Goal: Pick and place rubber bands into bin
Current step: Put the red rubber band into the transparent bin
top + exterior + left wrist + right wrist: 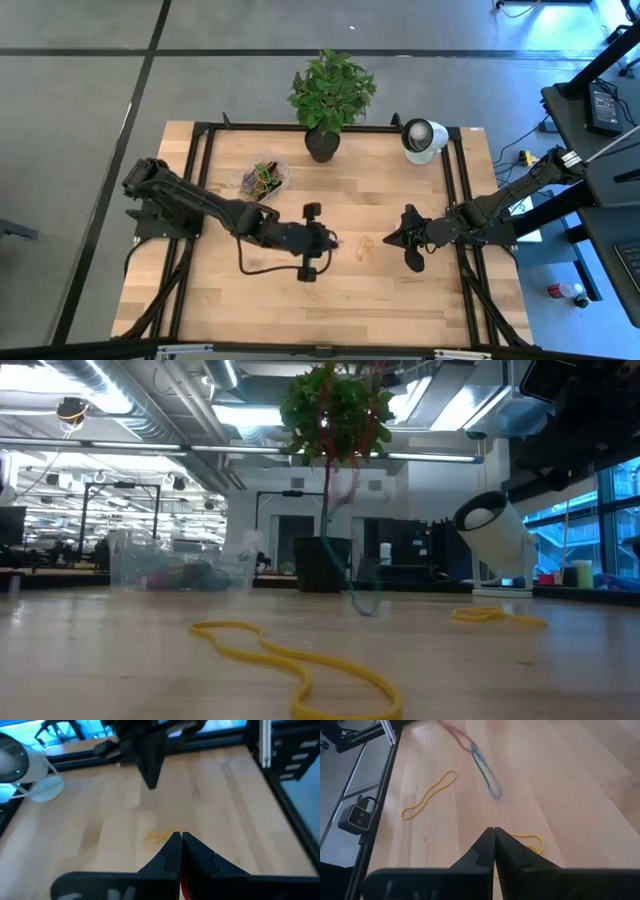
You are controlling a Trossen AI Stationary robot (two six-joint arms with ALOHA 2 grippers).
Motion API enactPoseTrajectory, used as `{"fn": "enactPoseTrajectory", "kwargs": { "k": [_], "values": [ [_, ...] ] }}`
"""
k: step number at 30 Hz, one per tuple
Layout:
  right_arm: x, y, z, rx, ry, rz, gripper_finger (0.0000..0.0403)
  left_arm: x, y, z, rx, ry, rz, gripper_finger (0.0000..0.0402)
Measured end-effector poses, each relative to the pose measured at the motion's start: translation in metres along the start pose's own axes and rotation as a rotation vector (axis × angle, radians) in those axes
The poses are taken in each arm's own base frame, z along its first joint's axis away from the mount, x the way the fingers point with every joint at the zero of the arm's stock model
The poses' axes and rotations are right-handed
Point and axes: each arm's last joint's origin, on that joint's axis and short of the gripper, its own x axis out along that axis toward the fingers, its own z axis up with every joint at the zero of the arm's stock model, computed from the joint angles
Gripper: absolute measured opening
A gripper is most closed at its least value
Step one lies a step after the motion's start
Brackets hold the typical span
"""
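My left gripper (335,240) is raised over the table's middle, shut on a red rubber band (462,737). A blue band (489,777) is linked to the red one and dangles below it. My right gripper (390,238) waits shut just to the right, with nothing in it. A yellow band (366,246) lies flat on the wood between the two grippers. One more yellow band lies loose on the table. The clear bin (266,178) stands at the far left-centre with several coloured bands inside. My left gripper pinches the red band between its two fingers; a red sliver (183,887) shows far back between them. The fingers slant down, pointing toward the table's right. The red and blue bands hang slack below as a chain (364,600). Whether the blue loop's lower end touches the wood cannot be told.
A black plant pot (322,146) with a leafy plant stands at the far edge, centre. A white round camera-like object (423,138) stands to its right. The black metal frame (200,135) runs along the table's edges. Bare wood lies toward the near edge.
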Motion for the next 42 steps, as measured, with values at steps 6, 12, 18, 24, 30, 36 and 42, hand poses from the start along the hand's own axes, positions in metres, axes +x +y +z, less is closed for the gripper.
{"fn": "enactPoseTrajectory", "kwargs": {
  "k": [6,12,18,24,30,36,42],
  "values": [
    [0.0,-0.001,0.001,-0.005,-0.021,-0.033,0.0014,0.0,0.013,-0.008,-0.021,0.063,0.229,0.0002],
    [0.0,-0.001,0.001,-0.028,-0.022,-0.036,0.0014,0.005,0.014,-0.01,-0.043,0.099,0.071,0.0002],
    [0.002,-0.001,0.0,-0.032,-0.014,-0.042,0.0014,0.008,0.019,-0.007,-0.056,0.082,0.037,0.0002],
    [0.009,-0.001,-0.004,-0.038,0.011,-0.06,0.0014,0.006,0.026,-0.013,-0.084,0.112,0.255,0.0002],
    [0.021,0.002,-0.006,-0.019,0.004,-0.062,0.0014,0.008,0.02,-0.006,-0.047,0.074,0.039,0.0002],
    [0.046,0.003,-0.007,-0.071,-0.032,-0.076,0.0021,0.008,0.02,-0.004,-0.012,0.051,0.049,0.0002],
    [0.073,0.002,-0.007,-0.15,-0.094,-0.076,0.0081,0.009,0.019,-0.003,-0.015,0.042,0.037,0.0002]
  ]
}}
